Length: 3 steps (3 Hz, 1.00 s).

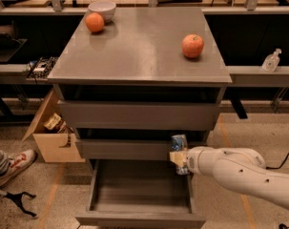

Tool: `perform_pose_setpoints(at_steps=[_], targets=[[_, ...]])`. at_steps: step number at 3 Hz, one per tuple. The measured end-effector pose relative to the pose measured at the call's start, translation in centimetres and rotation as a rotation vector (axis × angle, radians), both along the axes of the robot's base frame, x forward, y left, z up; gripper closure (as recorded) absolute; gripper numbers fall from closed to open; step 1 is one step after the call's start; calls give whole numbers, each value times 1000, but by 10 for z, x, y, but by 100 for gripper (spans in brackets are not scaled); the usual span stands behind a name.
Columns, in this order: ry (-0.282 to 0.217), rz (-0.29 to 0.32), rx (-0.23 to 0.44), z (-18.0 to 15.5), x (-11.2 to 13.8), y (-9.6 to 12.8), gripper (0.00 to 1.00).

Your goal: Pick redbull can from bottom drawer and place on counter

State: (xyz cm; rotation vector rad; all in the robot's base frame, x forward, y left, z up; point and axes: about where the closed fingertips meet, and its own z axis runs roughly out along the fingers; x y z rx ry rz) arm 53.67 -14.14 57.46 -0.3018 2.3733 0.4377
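Counter [144, 46] smooth grey, faintly glossy; bottom drawer [141, 192] matt grey; can [179, 141] shiny blue-silver metal, clamped in the gripper [179, 158] over the drawer's right rear; arm [234, 170] glossy white plastic; box [53, 146] matt brown cardboard; bowl [102, 9] glossy white.

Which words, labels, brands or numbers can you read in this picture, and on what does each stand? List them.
No text reads clearly.
Blue and silver print on the can, gripped by the end effector above the right side of the open bottom drawer: too blurred.
Label on the bottle at right: none readable.
Print on the packet in the cardboard box: too blurred.
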Motion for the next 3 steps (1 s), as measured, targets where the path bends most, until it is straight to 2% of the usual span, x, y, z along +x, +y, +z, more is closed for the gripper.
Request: perform_pose_setpoints(at_steps=[1,2,3], targets=[[0,0,0,0,0,0,100],[-82,-11,12,27,5,-6,100],[-221,-1,11,79,6,-5,100]])
